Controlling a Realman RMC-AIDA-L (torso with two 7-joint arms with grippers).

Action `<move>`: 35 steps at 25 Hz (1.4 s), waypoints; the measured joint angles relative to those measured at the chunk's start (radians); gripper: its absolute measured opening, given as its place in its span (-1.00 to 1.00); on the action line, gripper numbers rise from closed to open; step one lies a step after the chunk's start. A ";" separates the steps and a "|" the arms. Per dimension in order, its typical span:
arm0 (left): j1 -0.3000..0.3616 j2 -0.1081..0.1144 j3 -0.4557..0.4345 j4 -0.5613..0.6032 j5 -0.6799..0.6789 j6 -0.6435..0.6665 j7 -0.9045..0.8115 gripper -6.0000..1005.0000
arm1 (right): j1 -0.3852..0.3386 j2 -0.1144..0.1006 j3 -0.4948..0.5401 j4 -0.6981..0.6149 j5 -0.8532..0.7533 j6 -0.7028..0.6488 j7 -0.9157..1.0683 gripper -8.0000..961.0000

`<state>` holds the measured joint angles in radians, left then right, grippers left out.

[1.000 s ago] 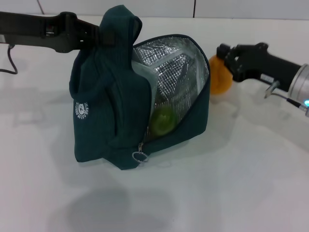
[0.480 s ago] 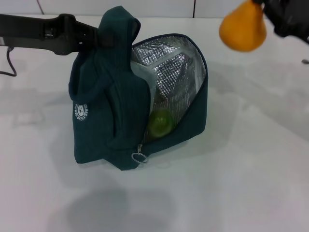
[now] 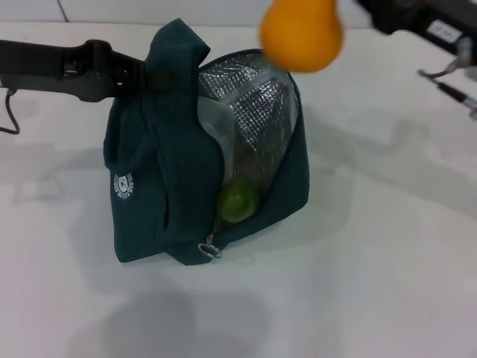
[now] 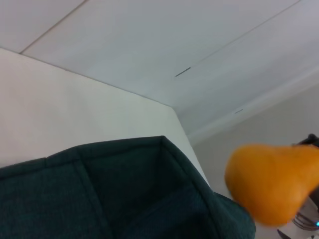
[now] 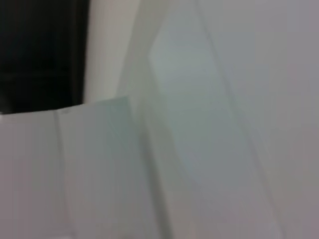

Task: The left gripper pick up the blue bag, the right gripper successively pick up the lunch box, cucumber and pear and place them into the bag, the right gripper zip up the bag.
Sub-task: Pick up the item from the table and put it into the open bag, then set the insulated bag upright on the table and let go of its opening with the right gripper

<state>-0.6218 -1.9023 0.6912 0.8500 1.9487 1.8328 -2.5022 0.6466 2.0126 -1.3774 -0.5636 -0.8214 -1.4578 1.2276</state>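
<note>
Left tool (image 3: 153, 71) pinches the blue bag's (image 3: 160, 186) handle, holding it upright on the desk (image 3: 373, 261). Right tool holds the pear (image 3: 301, 33), which hangs above the bag's open mouth. Only the head view shows the cucumber (image 3: 237, 201) inside.

The head view looks forward and down from above onto the white table (image 3: 387, 261), taking in the whole blue bag (image 3: 171, 186) at centre left and the pear (image 3: 302, 33) cut by the upper edge. The left wrist view sits very close to the bag's fabric (image 4: 99, 194), which fills its lower left, and faces outward and upward toward pale wall panels; the pear (image 4: 271, 181) looms at its lower right. These two views share the bag's top and the pear. The right wrist view faces blurred pale surfaces and a dark patch at its upper left.
</note>
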 joint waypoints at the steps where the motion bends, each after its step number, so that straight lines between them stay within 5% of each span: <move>1: 0.001 0.000 0.000 0.000 0.000 0.000 0.001 -0.90 | 0.008 0.002 -0.018 0.002 0.000 0.000 0.004 -0.92; 13: 0.005 0.002 0.002 0.000 -0.001 0.010 0.019 -0.90 | 0.080 0.015 -0.274 0.032 0.009 0.108 0.081 -0.90; 25: 0.007 0.000 0.002 0.000 0.000 0.013 0.020 -0.90 | 0.070 0.015 -0.292 0.035 0.036 0.140 0.156 -0.89; 31: 0.017 0.001 -0.002 0.000 -0.002 0.013 0.020 -0.90 | 0.025 0.007 -0.269 0.027 0.083 0.135 0.191 -0.47; 33: 0.023 0.002 -0.003 0.000 -0.003 0.013 0.020 -0.90 | -0.007 0.002 -0.235 0.022 0.087 0.133 0.216 0.01; 35: 0.026 0.004 -0.004 0.000 -0.004 0.013 0.021 -0.90 | -0.050 -0.004 -0.183 0.024 0.084 0.132 0.260 0.06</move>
<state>-0.5955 -1.8984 0.6874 0.8499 1.9449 1.8453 -2.4815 0.5962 2.0082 -1.5604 -0.5391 -0.7378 -1.3261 1.4873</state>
